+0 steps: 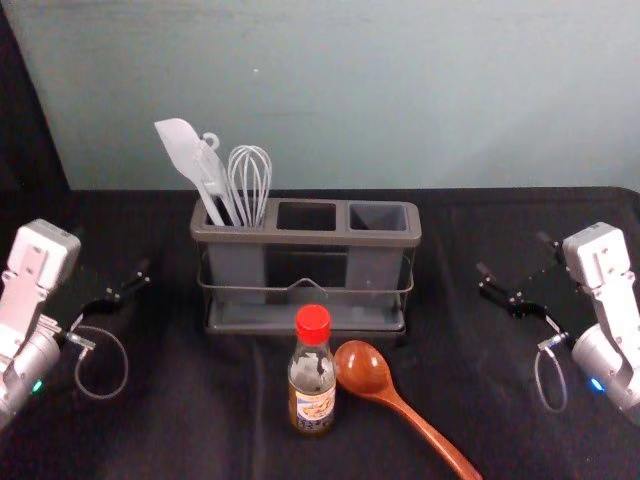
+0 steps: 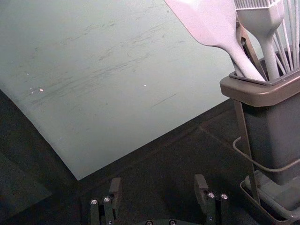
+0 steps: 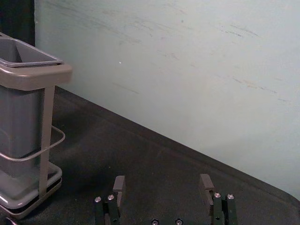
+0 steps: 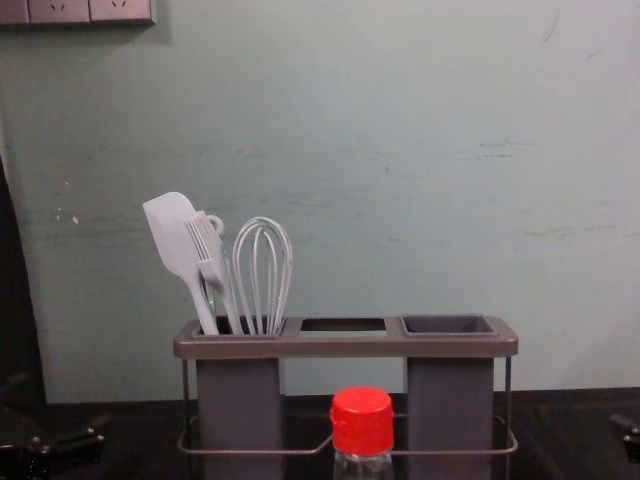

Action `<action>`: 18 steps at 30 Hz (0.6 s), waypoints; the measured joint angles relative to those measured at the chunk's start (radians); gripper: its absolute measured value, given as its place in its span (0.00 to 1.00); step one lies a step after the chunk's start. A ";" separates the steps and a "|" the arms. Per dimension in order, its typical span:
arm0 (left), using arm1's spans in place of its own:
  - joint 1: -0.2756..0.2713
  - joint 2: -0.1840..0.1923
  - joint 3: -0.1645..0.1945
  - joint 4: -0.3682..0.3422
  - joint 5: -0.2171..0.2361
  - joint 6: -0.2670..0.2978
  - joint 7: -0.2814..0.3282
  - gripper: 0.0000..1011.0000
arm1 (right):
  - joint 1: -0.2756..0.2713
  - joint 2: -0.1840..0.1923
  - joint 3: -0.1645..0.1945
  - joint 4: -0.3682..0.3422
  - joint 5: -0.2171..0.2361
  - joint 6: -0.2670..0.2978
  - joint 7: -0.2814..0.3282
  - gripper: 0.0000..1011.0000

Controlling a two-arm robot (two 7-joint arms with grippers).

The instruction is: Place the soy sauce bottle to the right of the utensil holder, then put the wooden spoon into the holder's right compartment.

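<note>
Soy sauce bottle (image 1: 312, 388) stands before the utensil holder (image 1: 330, 238), wooden spoon (image 1: 363, 369) beside it; we have both placements to do, our left gripper (image 2: 157, 188) and right gripper (image 3: 162, 188) spread, empty, at either side.

The red-capped soy sauce bottle (image 1: 313, 380) stands before the utensil holder (image 1: 300, 237), wooden spoon (image 1: 364, 370) lying alongside.

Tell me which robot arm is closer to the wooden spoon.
Right. The right gripper is beyond the wooden spoon, off to its right; the left gripper is farther away, to its left.
</note>
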 joint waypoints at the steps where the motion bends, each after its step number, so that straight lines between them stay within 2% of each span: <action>1: 0.000 0.000 0.000 0.000 0.000 0.000 0.000 1.00 | 0.000 0.000 0.000 0.000 0.000 0.000 0.000 0.99; 18: 0.000 0.000 0.000 0.000 0.000 0.000 0.000 1.00 | 0.000 0.000 0.000 0.000 0.000 0.000 0.000 0.99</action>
